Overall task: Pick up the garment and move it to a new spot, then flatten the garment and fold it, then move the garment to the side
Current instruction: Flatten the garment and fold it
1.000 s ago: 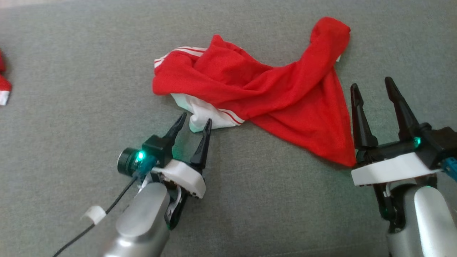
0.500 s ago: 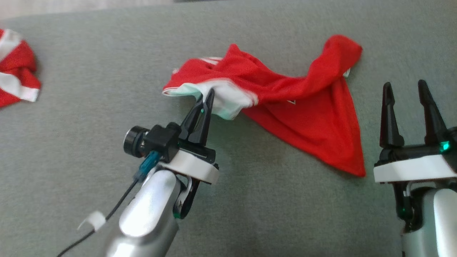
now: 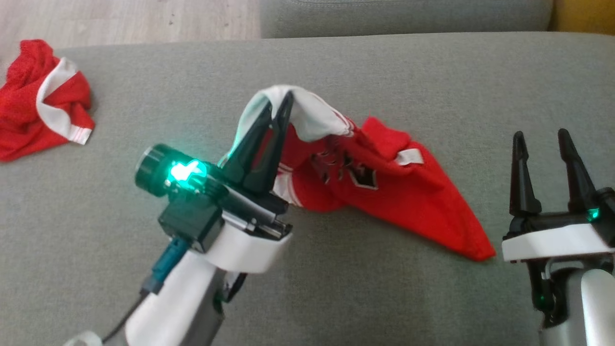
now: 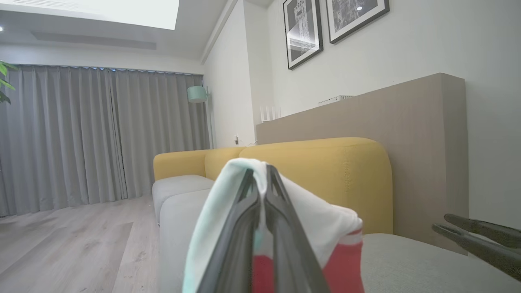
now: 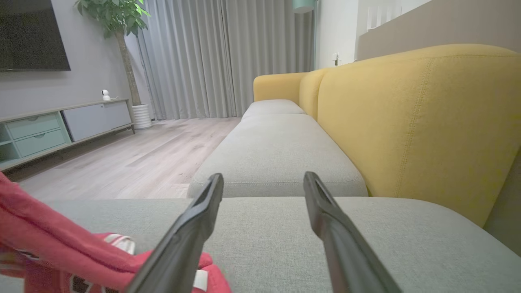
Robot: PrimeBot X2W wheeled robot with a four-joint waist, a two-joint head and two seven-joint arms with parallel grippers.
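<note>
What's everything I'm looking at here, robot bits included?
held garment: one, red with white trim, middle, one edge lifted
other garment: one, red and white, crumpled, far left
sofa seat: one, grey, under both garments
sofa back: one, yellow, bordering the seat
floor: pale wood, beyond the sofa
curtains: grey, far wall
framed pictures: two, black-and-white, on the wall
left gripper: one, dark, shut on the held garment's white edge
right gripper: one, dark, open, empty, beside the red corner
</note>
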